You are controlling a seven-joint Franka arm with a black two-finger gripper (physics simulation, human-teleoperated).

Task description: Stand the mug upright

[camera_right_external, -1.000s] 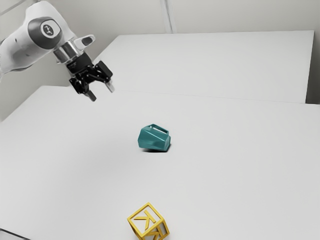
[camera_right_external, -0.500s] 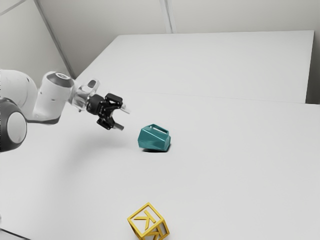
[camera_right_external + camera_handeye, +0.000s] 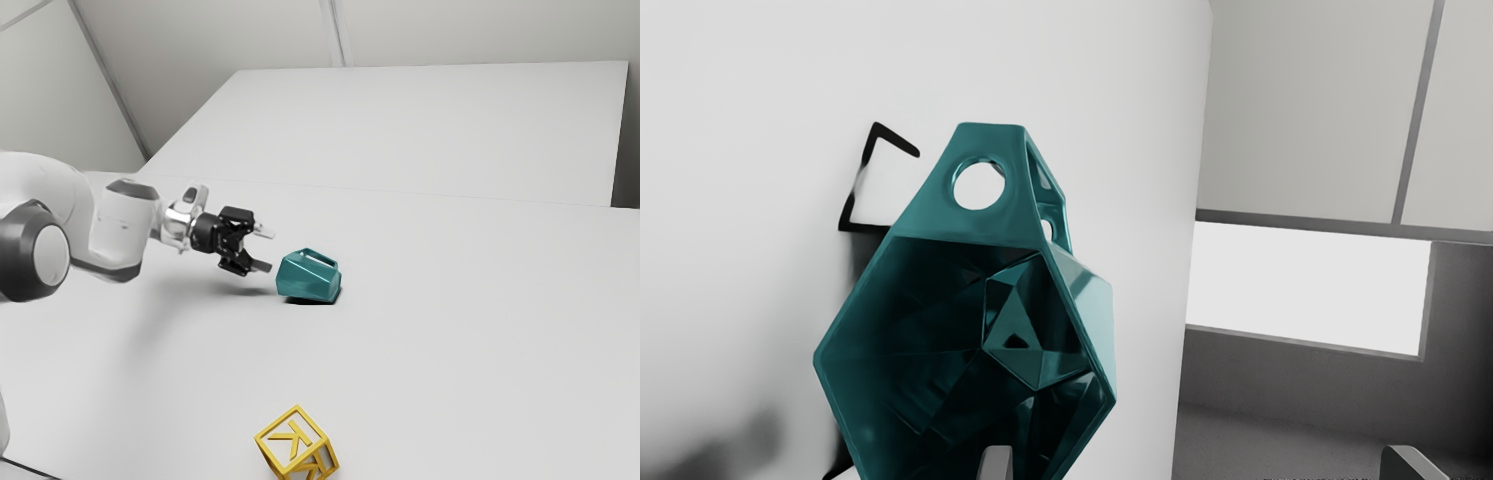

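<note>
Exterior view: the mug point(image 3: 308, 278), on its side, is left to be righted, nothing held by wide-open fingers point(image 3: 261, 267).

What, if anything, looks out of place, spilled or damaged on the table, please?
The teal mug looks out of place: it lies on its side on the white table, its mouth facing the open gripper, whereas a mug normally stands on its base. I see no spill or breakage.

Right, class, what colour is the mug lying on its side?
The mug is teal, a dark blue-green; it shows best in the wrist view.
</note>
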